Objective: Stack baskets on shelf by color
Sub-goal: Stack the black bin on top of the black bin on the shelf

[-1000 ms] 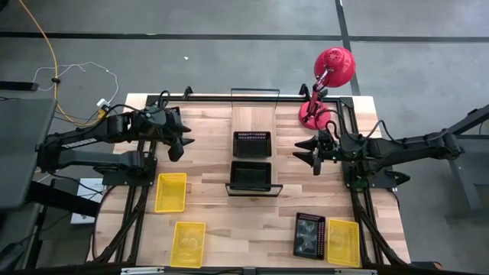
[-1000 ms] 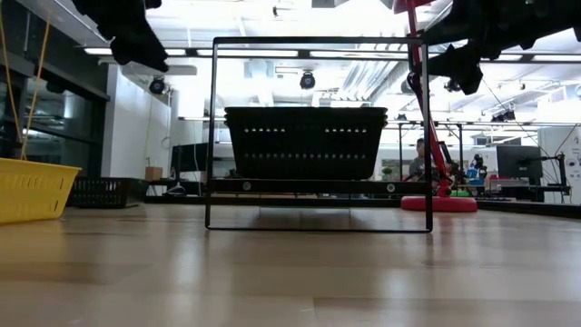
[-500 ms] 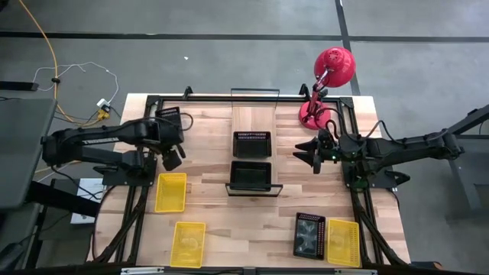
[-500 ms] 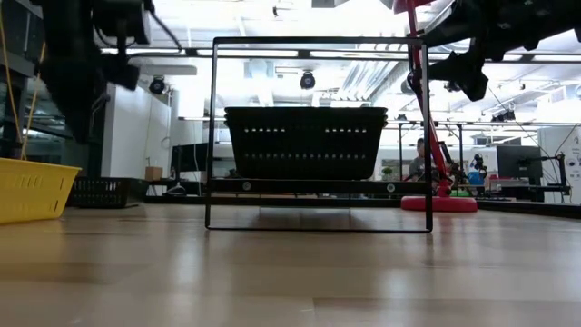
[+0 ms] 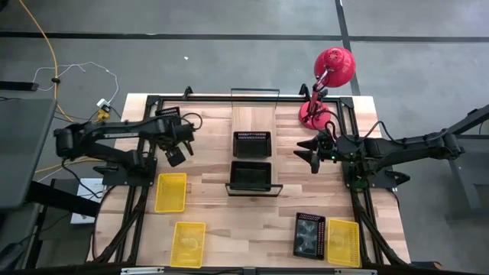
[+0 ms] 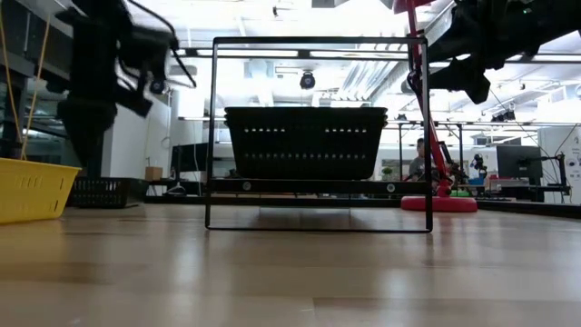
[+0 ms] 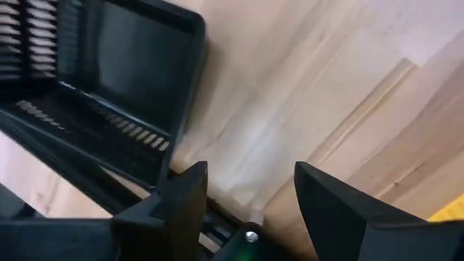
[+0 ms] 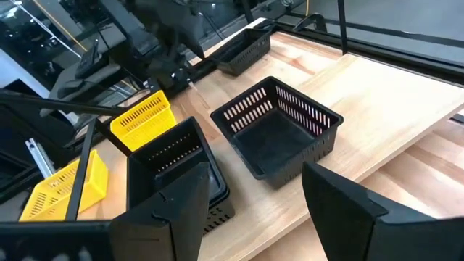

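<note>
The shelf (image 5: 253, 122), a narrow wood board with black wire end rails, lies mid-table. Two black baskets (image 5: 251, 143) (image 5: 250, 176) sit on it, and they also appear in the right wrist view (image 8: 279, 138) (image 8: 174, 167). Yellow baskets rest on the table at near left (image 5: 170, 191) (image 5: 189, 243) and near right (image 5: 343, 242). One black basket (image 5: 309, 234) lies beside the near-right yellow one, and another (image 5: 170, 116) sits at far left. My left gripper (image 5: 176, 153) (image 7: 250, 196) is open above bare table, between the far-left black basket (image 7: 109, 94) and a yellow one. My right gripper (image 5: 313, 156) (image 8: 254, 210) hovers open, right of the shelf.
A red desk lamp (image 5: 325, 84) stands at the table's far right, close behind my right arm. Black frame rails (image 5: 137, 206) run along the table's left and right sides. Bare wood (image 5: 252, 229) lies between the shelf's near end and the near edge.
My left gripper has come down and moved a little toward the near edge, tipping from pointing rightward to pointing down at the table, while its arm's elbow shifted toward the right. My right arm has stayed nearly still. No basket has moved.
</note>
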Robot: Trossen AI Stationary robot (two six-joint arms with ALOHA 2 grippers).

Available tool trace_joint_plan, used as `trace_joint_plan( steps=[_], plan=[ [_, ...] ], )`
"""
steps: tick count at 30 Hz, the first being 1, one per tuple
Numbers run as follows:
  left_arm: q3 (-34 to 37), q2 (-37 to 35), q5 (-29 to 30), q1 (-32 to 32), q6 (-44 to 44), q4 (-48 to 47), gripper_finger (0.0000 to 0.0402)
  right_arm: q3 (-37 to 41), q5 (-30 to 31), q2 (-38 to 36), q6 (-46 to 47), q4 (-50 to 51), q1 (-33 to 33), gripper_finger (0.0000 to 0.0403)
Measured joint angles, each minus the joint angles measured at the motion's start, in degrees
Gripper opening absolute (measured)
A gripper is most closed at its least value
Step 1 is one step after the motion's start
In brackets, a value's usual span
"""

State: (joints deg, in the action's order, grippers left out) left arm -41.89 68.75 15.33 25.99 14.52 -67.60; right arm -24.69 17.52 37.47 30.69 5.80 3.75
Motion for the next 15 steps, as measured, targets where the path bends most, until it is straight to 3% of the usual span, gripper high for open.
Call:
trace_joint_plan(
  steps=[7,15],
  plan=[
    [0.0,8.9,1.9,4.2,0.7,-0.4,0.0195,0.0,-0.1,0.0,-1.1,0.0,0.0,0.0206],
    [0.0,9.5,4.8,6.3,2.4,-0.5,0.0195,0.0,-0.1,0.0,-1.1,0.0,0.0,0.0206]
  ],
)
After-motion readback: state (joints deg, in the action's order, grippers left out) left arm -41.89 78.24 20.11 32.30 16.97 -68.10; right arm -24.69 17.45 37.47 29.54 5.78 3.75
